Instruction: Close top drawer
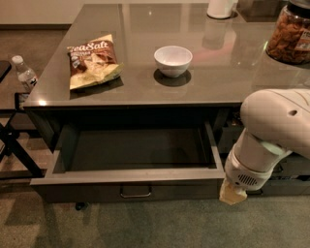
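Note:
The top drawer [135,190] is pulled far out from under the grey counter [145,87]. Its inside is empty and dark, with grey inner walls. Its flat front panel carries a small metal bar handle [135,193] at the centre. My gripper [231,194] is at the end of the white arm [271,140], low at the drawer's right front corner, just in front of the panel's right end. Only its tan tip shows below the wrist.
On the counter lie a chip bag [92,60] at the left and a white bowl [173,60] in the middle. A snack jar [290,34] stands at the far right and a white container [220,8] at the back. A water bottle [24,72] stands on a black folding stand at the left.

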Available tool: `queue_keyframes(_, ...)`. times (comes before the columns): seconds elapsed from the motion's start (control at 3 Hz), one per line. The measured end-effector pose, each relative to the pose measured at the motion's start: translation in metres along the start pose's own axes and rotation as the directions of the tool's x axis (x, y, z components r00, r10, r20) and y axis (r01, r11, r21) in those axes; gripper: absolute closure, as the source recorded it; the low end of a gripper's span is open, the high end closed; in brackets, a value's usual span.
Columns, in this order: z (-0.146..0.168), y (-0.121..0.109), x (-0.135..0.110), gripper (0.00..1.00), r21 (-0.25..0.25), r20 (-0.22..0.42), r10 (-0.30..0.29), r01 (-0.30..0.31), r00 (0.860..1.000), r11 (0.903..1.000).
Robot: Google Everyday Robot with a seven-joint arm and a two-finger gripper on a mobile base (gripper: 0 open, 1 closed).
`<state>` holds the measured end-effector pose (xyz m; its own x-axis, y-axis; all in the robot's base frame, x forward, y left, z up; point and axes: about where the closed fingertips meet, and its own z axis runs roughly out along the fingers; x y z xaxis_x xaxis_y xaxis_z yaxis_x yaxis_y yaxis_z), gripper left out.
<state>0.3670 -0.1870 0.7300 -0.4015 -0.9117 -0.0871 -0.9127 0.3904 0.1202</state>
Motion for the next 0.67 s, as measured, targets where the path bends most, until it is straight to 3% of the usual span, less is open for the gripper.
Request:
queue_keyframes(0.33, 0.005, 0.003, 0.001, 1.0, 0.003, -0.007, 0.002, -0.001, 1.0, 1.0)
queue_keyframes(0.67, 0.043, 0.005, -0.005, 1.0, -0.011, -0.02, 0.028, -0.028, 0.999, 0.9995)
